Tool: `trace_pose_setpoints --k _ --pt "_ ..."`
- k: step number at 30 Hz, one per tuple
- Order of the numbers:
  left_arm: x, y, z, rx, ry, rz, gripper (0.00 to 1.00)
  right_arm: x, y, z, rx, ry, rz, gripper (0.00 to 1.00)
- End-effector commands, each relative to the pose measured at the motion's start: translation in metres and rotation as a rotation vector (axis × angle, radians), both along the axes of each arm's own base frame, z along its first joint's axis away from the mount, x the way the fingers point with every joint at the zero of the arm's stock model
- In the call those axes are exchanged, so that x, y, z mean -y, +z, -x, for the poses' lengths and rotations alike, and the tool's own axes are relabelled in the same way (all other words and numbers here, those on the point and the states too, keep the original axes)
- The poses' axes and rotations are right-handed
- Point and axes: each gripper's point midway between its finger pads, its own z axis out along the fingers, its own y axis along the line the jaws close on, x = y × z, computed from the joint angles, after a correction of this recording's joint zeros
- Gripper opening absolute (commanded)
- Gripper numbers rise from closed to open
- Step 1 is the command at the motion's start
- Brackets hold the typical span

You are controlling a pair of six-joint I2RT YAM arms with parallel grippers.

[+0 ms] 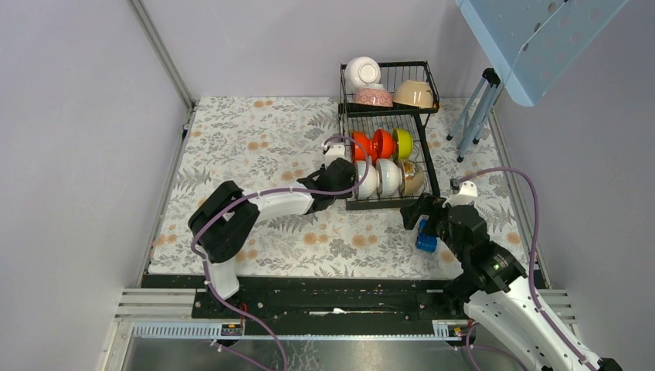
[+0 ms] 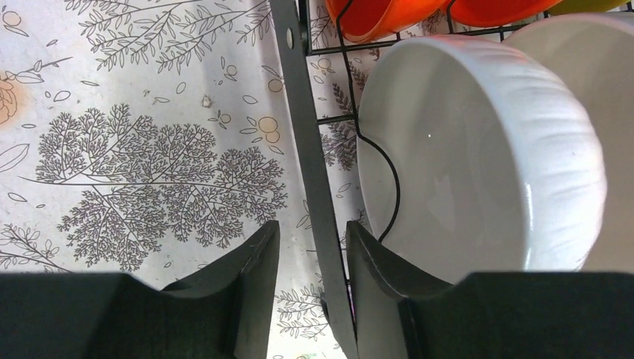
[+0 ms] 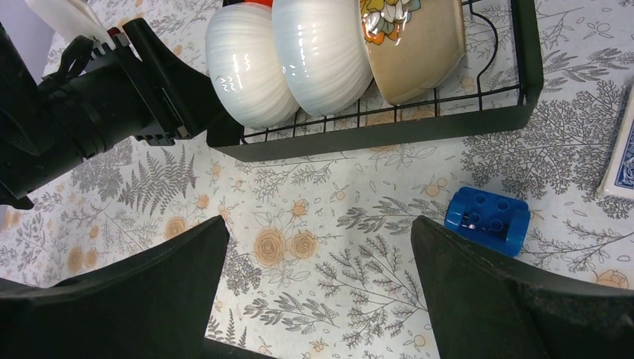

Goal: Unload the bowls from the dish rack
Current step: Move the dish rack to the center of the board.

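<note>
No bowl is out yet: the left fingers stand slightly open at the left end of the dish rack, straddling its frame bar, with the nearest white bowl just beside them. I judge they are closing right here, on the frame bar. The right fingers hang wide open and empty over the desk; whether a left finger touches the bar, I cannot tell.

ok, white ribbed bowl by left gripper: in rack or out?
In: white ribbed ceramic bowl stands on edge inside the black wire dish rack; left gripper astride its frame.
</note>
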Motion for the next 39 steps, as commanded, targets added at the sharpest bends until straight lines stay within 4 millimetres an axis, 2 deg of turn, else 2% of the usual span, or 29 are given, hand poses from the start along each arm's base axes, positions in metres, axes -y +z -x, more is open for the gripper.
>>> trace_pose_setpoints --k 1,6,9,13,23,29,34,38,39 --pt "-0.007 0.013 -0.011 0.051 0.057 -0.017 0.39 0.004 0.013 -0.001 0.038 -0.024 -0.017 0.99" --pt "-0.012 0.017 -0.009 0.061 0.074 -0.021 0.26 0.003 0.013 -0.002 0.032 -0.026 -0.014 0.99" --pt "-0.015 0.018 -0.007 0.060 0.078 -0.026 0.12 0.002 0.014 -0.001 0.027 -0.018 -0.014 0.99" --pt "-0.022 0.016 -0.002 0.052 0.094 -0.027 0.00 0.001 0.016 -0.001 0.029 -0.007 -0.017 1.00" --pt "-0.049 0.016 0.022 0.039 0.146 0.016 0.00 -0.005 0.008 -0.001 0.004 0.002 -0.031 1.00" --pt "-0.062 0.011 0.044 0.008 0.133 0.044 0.00 -0.012 0.003 -0.003 -0.007 0.031 -0.035 1.00" --pt "-0.075 0.013 0.063 0.001 0.130 0.075 0.00 -0.027 0.002 -0.006 -0.005 0.096 -0.042 1.00" --pt "-0.081 0.018 0.070 0.003 0.130 0.093 0.00 -0.037 -0.001 -0.013 -0.022 0.122 -0.047 1.00" --pt "-0.082 0.020 0.071 0.003 0.131 0.096 0.03 -0.039 -0.001 -0.014 -0.030 0.123 -0.045 1.00"
